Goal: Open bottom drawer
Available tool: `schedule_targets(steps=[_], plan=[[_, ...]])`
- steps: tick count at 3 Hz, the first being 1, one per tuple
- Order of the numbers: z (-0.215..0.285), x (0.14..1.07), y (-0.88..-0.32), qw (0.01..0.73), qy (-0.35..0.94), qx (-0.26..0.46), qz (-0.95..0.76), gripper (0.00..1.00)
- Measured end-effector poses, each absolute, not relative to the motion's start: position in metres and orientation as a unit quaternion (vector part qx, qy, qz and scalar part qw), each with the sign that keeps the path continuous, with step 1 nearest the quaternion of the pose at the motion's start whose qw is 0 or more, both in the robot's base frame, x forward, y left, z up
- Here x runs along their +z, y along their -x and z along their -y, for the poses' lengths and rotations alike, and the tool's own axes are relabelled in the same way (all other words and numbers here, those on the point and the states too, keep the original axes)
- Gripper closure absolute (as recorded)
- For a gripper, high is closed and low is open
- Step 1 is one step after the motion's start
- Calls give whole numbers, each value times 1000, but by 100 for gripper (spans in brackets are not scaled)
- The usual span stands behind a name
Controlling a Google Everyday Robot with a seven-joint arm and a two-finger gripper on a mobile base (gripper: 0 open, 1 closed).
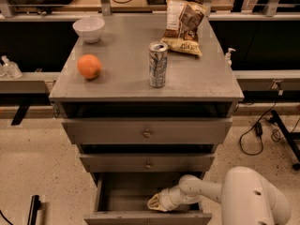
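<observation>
The grey cabinet has three drawers. The bottom drawer (140, 217) is pulled out toward me, its inside open to view and its front edge at the lower frame border; its knob is out of view. My white arm reaches in from the lower right, and my gripper (157, 202) sits inside the open bottom drawer near its front wall, right of centre. The top drawer (147, 131) and the middle drawer (148, 162) are above it, each with a small round knob.
On the cabinet top (122, 78) stand an orange (89, 66), a white bowl (89, 28), a drink can (158, 64) and a chip bag (184, 26). Cables lie on the floor at the right (255, 135). A dark object lies on the floor at lower left (33, 210).
</observation>
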State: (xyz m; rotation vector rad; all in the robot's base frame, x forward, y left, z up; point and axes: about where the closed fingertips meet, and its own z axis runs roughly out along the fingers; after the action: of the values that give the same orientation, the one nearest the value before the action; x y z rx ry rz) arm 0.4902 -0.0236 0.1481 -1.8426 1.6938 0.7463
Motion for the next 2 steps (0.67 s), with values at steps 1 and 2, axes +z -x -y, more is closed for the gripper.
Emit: schedule_targets(steps=[1, 2], plan=[[24, 148, -490, 262, 681, 276, -626, 98], [24, 148, -490, 262, 681, 276, -626, 100]])
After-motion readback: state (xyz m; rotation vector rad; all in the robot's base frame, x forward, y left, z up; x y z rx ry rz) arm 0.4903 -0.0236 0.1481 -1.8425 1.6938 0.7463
